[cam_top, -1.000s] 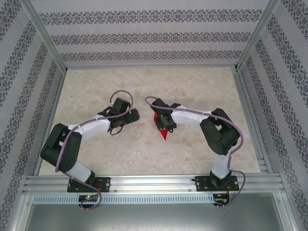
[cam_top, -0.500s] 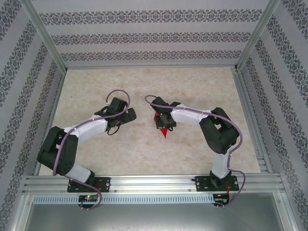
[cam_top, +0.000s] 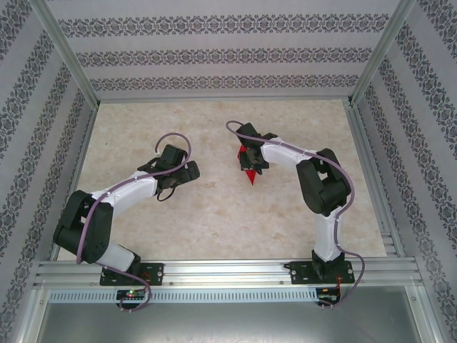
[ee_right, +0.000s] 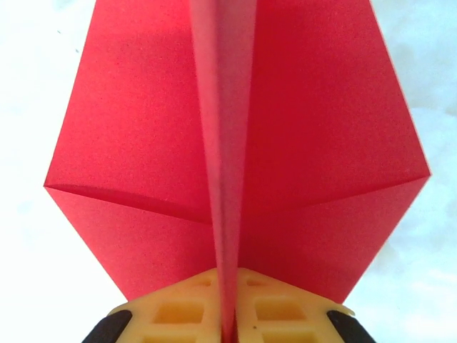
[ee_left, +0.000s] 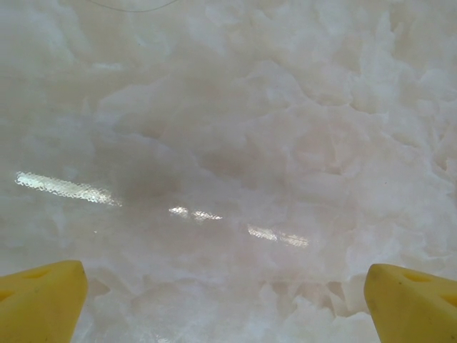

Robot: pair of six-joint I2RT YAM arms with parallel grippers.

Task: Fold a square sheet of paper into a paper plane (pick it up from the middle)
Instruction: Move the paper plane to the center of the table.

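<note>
Surface: pale marbled tabletop [cam_top: 214,221] inside an aluminium frame [cam_top: 214,271], with patterned wallpaper walls [cam_top: 221,53] around it.
Task thing: small bright red paper plane [ee_right: 143,143], folded, with its centre ridge standing up and its wings spread to either side. It sits right of table centre, in the far half.
Grip: right gripper [ee_right: 228,318] is clamped on the ridge, yellow pads pressed together with the red fold between them.
Axis: the ridge runs straight ahead from the right fingertips; from above, a red tip points toward the near edge.
Height: cannot tell whether the wings touch the table.
Other pincer: left gripper [ee_left: 227,300] has its fingers spread wide with nothing between them, over bare tabletop well apart to the plane's left.
Nearer arm: right. Judgement: folding looks finished and setting down or release remains.
</note>
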